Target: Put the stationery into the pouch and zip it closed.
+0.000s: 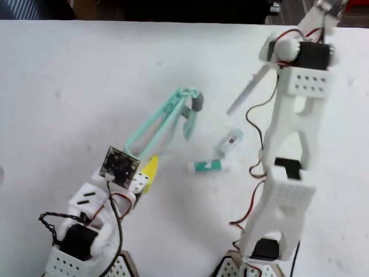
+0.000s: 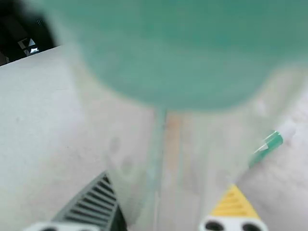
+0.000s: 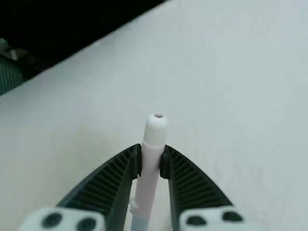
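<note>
A clear pouch [image 1: 163, 122] with teal trim stands on its edge at the table's middle, with a grey tab at its far end. My left gripper [image 1: 144, 163] is shut on the pouch's near end. In the left wrist view the pouch [image 2: 183, 62] runs between the dark finger [image 2: 98, 202] and the yellow finger [image 2: 233, 207] of the left gripper [image 2: 166, 195]. My right gripper [image 1: 267, 67] hangs over the far right of the table, shut on a white pen [image 1: 247, 93] that slants down toward the pouch. In the right wrist view the pen [image 3: 155, 132] sticks out past the right gripper [image 3: 150, 156].
A green-and-white stick [image 1: 206, 166] [image 2: 268, 144] lies on the table right of the pouch. A small pale blue-white piece [image 1: 229, 142] lies just beyond it. The white table [image 1: 69, 86] ends at a dark far edge.
</note>
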